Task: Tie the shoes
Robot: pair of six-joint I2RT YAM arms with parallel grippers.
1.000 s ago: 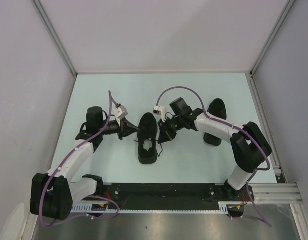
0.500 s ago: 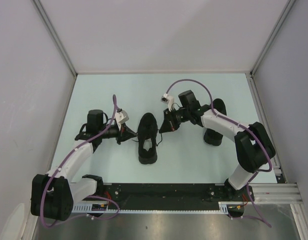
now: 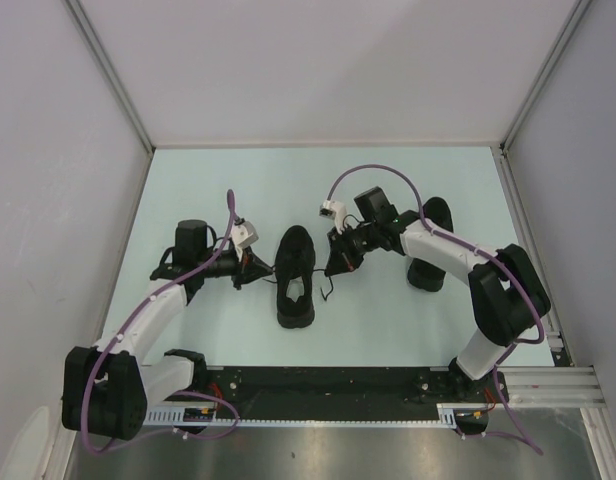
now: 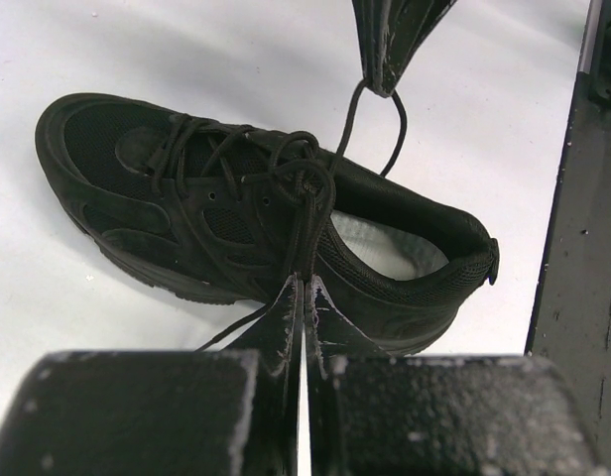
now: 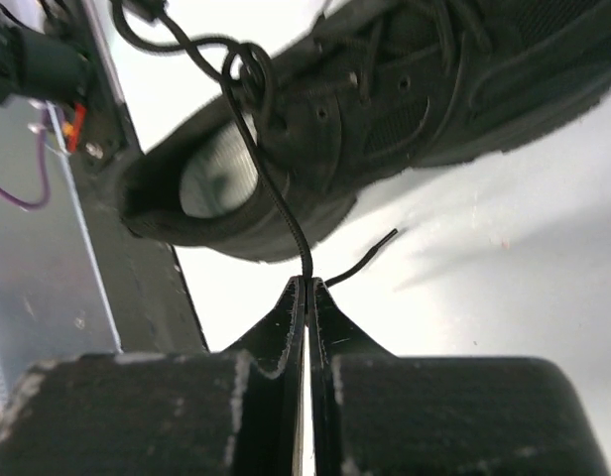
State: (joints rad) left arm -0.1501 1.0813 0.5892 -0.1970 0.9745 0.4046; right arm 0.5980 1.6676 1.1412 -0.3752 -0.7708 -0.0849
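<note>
Sneaker laces held both sides
Left tool at its 9 o'clock, right tool at 3 o'clock, each clamped tight on a lace.

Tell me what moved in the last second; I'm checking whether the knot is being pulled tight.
The right gripper, shut on a lace, drew slightly away from the shoe, toward the far side and right. The left gripper shifted only a touch toward the near edge. Both stayed clamped on lace; the shoe and the second shoe by the right arm kept their places.
</note>
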